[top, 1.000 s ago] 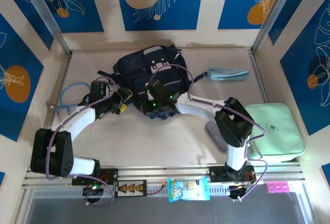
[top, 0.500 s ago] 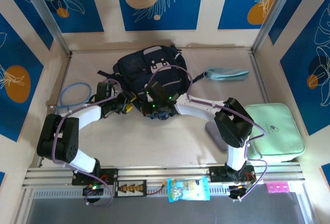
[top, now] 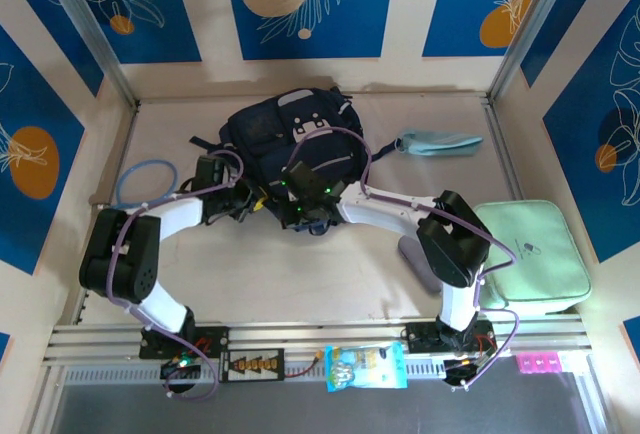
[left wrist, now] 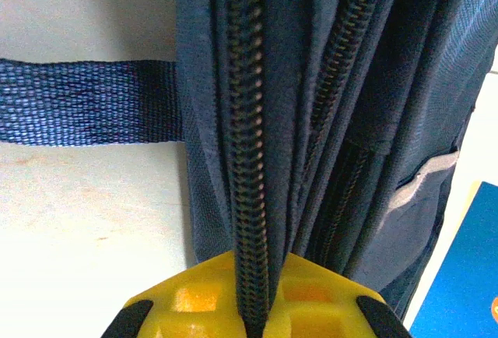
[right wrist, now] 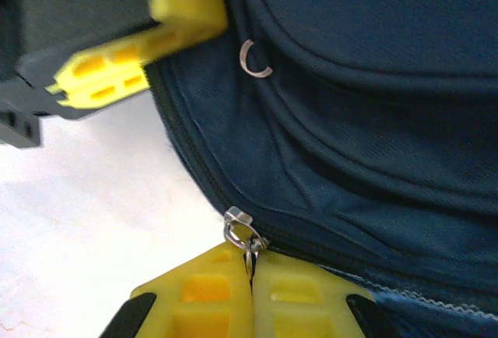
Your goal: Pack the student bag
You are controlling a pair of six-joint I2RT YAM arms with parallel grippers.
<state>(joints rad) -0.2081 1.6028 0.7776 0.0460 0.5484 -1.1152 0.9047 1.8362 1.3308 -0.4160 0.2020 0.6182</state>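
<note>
The student bag (top: 285, 129) lies at the middle of the table's (top: 300, 284) far edge, its near rim reaching toward both arms. The left gripper (top: 250, 199) meets that rim from the left. The right gripper (top: 303, 216) meets it from the near side, just beside the left one.

From above, both sets of fingertips disappear against the dark fabric and their state cannot be read. The left wrist view settles one side. The yellow fingers (left wrist: 194, 299) are pinched together on a zipper seam (left wrist: 247, 159) that runs straight up between them. A second zipper line sits to its right, and a blue webbing strap (left wrist: 85, 100) lies flat on the table to the left. The right wrist view settles the other. Its yellow fingers (right wrist: 198, 295) are pressed fully together on a small metal zipper pull (right wrist: 243, 237) at the bag's lower edge. The left gripper's yellow fingers also show at the top left corner, against the same edge. A loose metal ring (right wrist: 255, 60) lies on the fabric higher up.

A mint-green case (top: 530, 254) rests at the table's right edge.
</note>
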